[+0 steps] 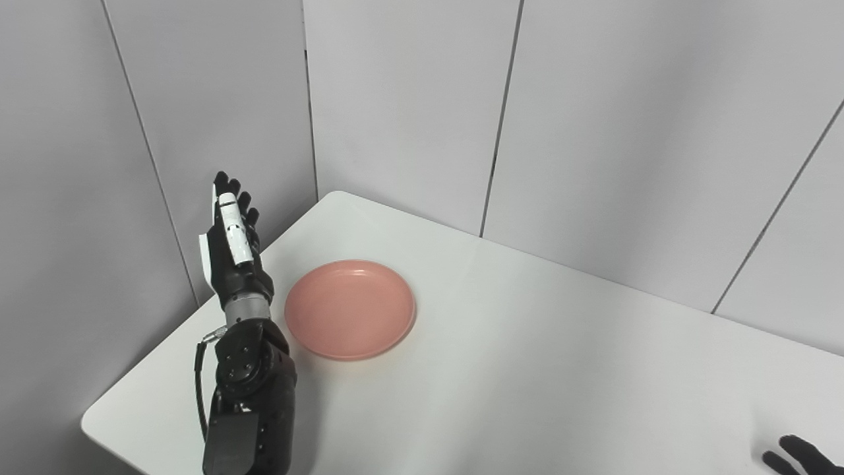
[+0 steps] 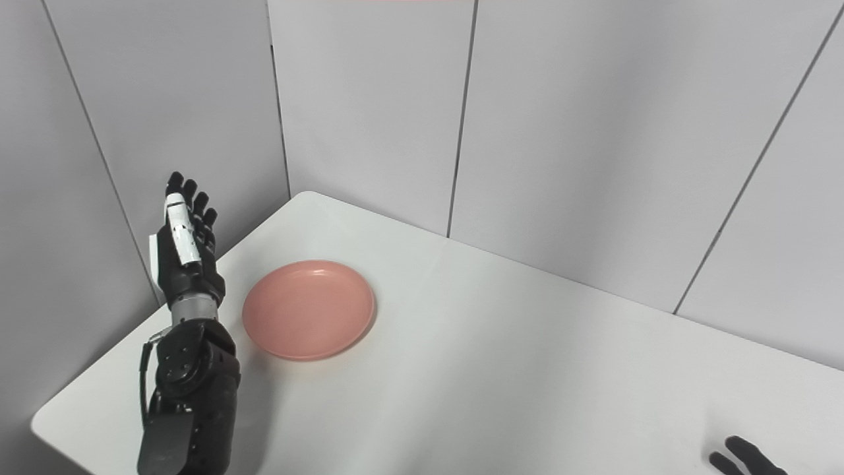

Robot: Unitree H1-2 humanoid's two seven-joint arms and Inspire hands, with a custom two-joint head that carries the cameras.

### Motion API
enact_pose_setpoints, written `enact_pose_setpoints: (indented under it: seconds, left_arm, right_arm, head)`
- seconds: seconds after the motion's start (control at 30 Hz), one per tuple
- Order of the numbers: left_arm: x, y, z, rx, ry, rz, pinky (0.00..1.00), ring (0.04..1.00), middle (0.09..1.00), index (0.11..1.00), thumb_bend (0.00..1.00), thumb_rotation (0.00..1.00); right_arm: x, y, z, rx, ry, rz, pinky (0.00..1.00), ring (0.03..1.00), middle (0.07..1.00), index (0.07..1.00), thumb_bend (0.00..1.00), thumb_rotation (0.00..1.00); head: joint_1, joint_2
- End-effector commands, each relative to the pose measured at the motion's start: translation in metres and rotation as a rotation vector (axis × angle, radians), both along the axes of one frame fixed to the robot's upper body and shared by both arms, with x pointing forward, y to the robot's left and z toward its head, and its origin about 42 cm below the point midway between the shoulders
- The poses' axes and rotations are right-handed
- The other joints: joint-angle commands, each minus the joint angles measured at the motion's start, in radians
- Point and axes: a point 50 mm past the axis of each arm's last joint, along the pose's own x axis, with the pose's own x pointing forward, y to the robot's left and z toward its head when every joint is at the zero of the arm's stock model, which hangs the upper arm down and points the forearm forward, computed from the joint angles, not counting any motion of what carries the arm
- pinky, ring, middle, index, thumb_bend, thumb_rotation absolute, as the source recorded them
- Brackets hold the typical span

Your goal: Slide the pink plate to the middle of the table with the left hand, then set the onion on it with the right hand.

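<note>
Plate (image 1: pixel 350 309) beside left robot hand (image 1: pixel 232 247)

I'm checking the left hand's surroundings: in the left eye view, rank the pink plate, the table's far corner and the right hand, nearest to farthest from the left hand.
From the left hand:
1. pink plate, just to its right.
2. table's far corner, beyond it.
3. right hand, at the bottom right edge, only fingertips showing.
</note>
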Motion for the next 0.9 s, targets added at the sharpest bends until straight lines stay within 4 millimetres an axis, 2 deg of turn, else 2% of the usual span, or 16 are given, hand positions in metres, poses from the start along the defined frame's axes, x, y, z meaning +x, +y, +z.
enact_pose_setpoints:
  seconds: [0.0, 0.13, 0.27, 0.33, 0.37, 0.5, 0.87]
  left_arm:
    - [0.002, 0.001, 0.011, 0.047, -0.055, -0.004, 0.97, 0.946, 0.955, 0.93, 0.38, 1.0]
    - [0.005, 0.001, 0.002, 0.037, -0.02, -0.004, 0.97, 0.939, 0.944, 0.924, 0.38, 1.0]
    - [0.008, 0.004, -0.007, 0.005, 0.004, -0.011, 0.97, 0.95, 0.949, 0.931, 0.37, 1.0]
    - [0.009, 0.004, -0.011, 0.003, 0.011, -0.009, 0.98, 0.955, 0.953, 0.931, 0.37, 1.0]
    - [0.009, 0.003, -0.012, 0.005, 0.017, -0.005, 0.96, 0.944, 0.943, 0.919, 0.38, 1.0]
    - [0.01, 0.001, -0.015, 0.004, 0.024, 0.0, 0.95, 0.944, 0.943, 0.918, 0.37, 1.0]
    - [0.012, 0.004, -0.018, -0.014, 0.059, 0.011, 0.97, 0.956, 0.957, 0.936, 0.38, 1.0]
  right_arm:
    - [-0.001, -0.002, 0.0, 0.002, 0.016, 0.001, 0.4, 0.736, 0.787, 0.692, 0.48, 0.81]
    - [-0.001, -0.002, 0.002, 0.004, 0.018, 0.005, 0.39, 0.724, 0.774, 0.68, 0.49, 0.79]
    - [-0.001, -0.002, 0.003, -0.002, 0.013, 0.015, 0.39, 0.73, 0.781, 0.682, 0.55, 0.79]
    - [0.0, -0.003, 0.003, 0.0, 0.012, 0.017, 0.39, 0.733, 0.786, 0.686, 0.58, 0.79]
    - [0.0, -0.003, 0.003, 0.001, 0.011, 0.019, 0.39, 0.727, 0.783, 0.681, 0.56, 0.79]
    - [-0.001, -0.004, 0.004, -0.003, 0.02, 0.022, 0.37, 0.736, 0.79, 0.684, 0.61, 0.78]
    - [-0.002, -0.003, 0.005, 0.011, 0.023, 0.015, 0.4, 0.746, 0.793, 0.689, 0.57, 0.77]
  head:
    - [0.001, 0.001]
    - [0.001, 0.005]
    - [0.001, 0.006]
    - [0.024, 0.004]
    - [0.024, 0.004]
    - [0.026, 0.007]
    - [0.023, 0.007]
